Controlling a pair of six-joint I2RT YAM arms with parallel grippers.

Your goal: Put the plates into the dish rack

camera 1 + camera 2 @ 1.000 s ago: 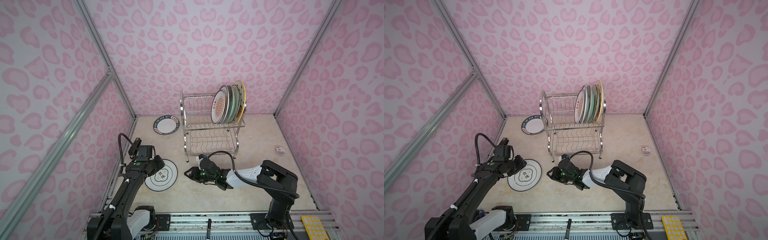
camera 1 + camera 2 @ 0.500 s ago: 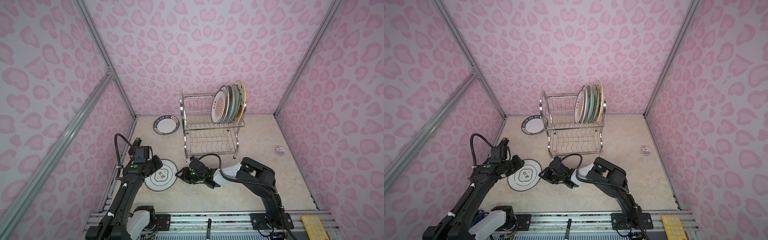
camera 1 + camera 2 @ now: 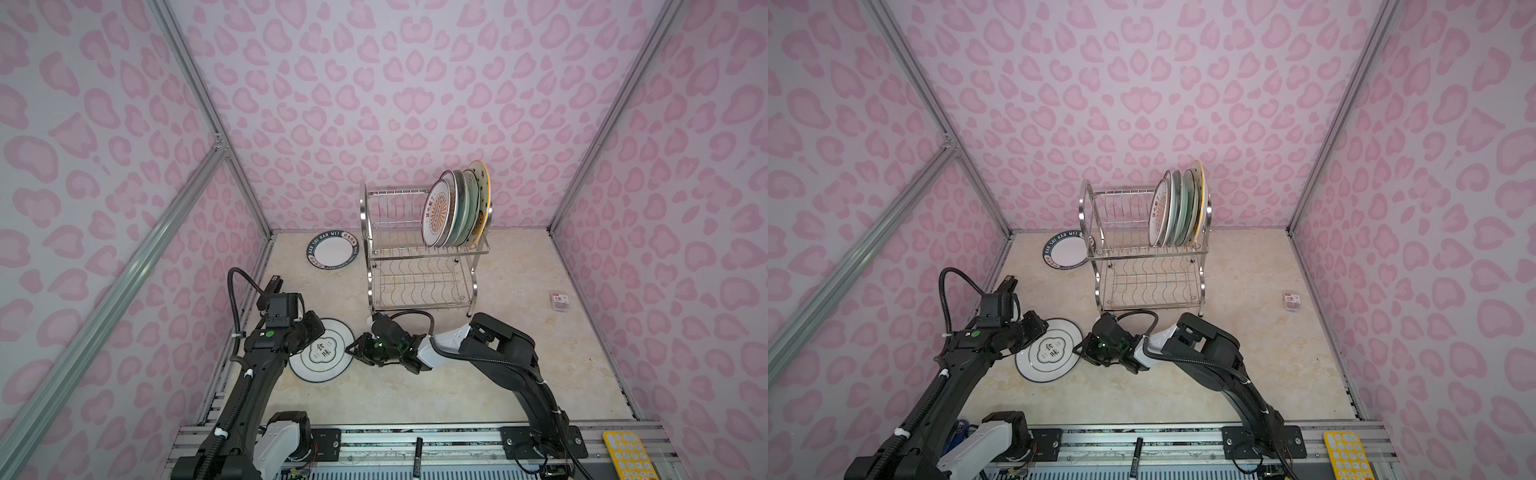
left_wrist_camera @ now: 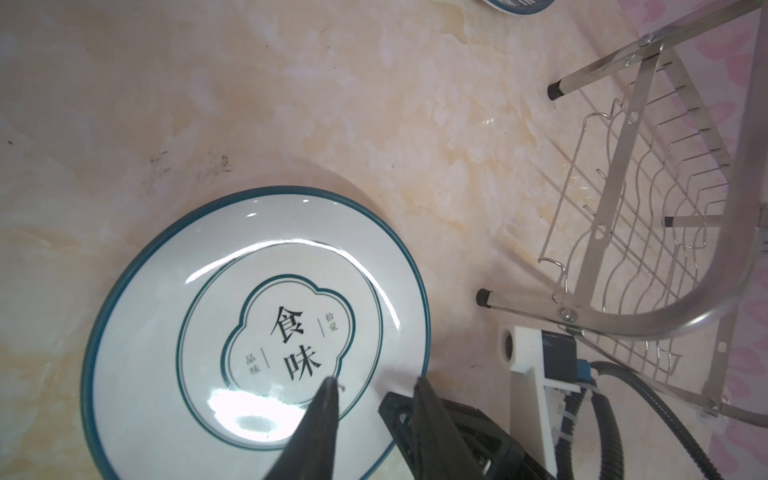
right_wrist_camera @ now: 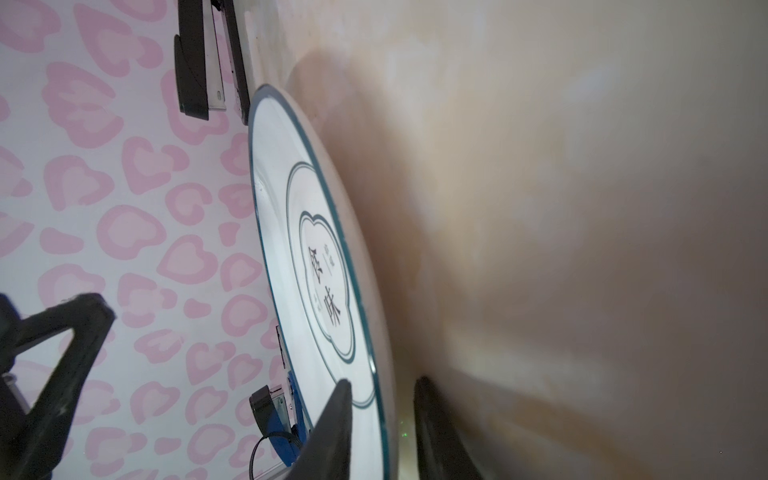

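My right fingers (image 5: 332, 424) straddle the rim of the dark-ringed white plate (image 5: 291, 249), one over its face and one on the worktop side. I cannot tell whether they actually pinch it. My left fingers (image 4: 320, 419) stand slightly parted over the same plate's opposite edge, grasping nothing. The plate lies on the worktop (image 3: 395, 407) in front of the dish rack (image 3: 419, 266). The rack's upper tier holds several plates (image 3: 455, 212) upright.
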